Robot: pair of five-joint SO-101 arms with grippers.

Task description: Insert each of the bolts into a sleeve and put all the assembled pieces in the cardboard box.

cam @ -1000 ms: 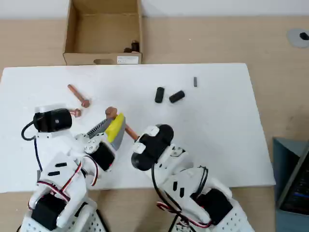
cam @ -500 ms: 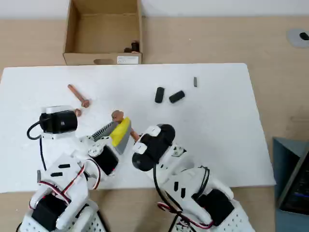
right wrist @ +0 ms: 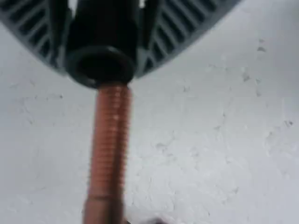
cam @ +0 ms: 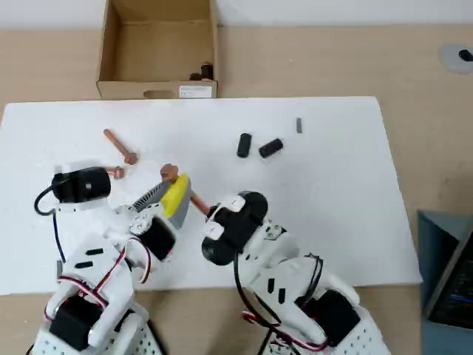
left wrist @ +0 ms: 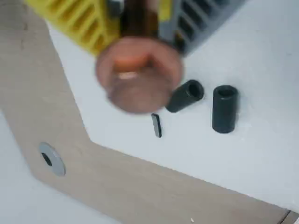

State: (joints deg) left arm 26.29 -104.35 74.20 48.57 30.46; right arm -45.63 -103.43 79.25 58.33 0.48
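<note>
Across most of the high view, a white sheet [cam: 332,222] laid over a wooden table [cam: 332,59]. At upper left, just past the sheet's top edge, the cardboard box [cam: 133,90], open, with one assembled piece [cam: 204,72] in its lower right corner.

At lower left of the same view, the left arm [cam: 96,277]. At lower centre, the right arm [cam: 288,277]. Both close together and angled toward each other.

Left of centre, the left gripper [cam: 171,194], yellow and grey fingers closed on the held bolt [cam: 170,174] just below its head, shank slanting down and right toward the right arm. In the left wrist view, the held bolt [left wrist: 139,74] large at upper centre, seen head-on, pinched between those two fingers.

At the top edge of the right wrist view, the right gripper [right wrist: 103,28], clamped around the held sleeve [right wrist: 100,60], open mouth facing down the frame. Below it, the threaded shank of the held bolt [right wrist: 108,140] meeting that mouth, depth of entry not discernible.

On the sheet's upper left, a loose bolt [cam: 120,146] lying slanted. Just below it, the head of a second loose bolt [cam: 116,172] beside the left arm's camera.

Above centre, near each other but apart, one loose sleeve [cam: 244,145] and, to its right, the other loose sleeve [cam: 270,148]. Up and right of them, a small dark pin [cam: 298,125].
</note>
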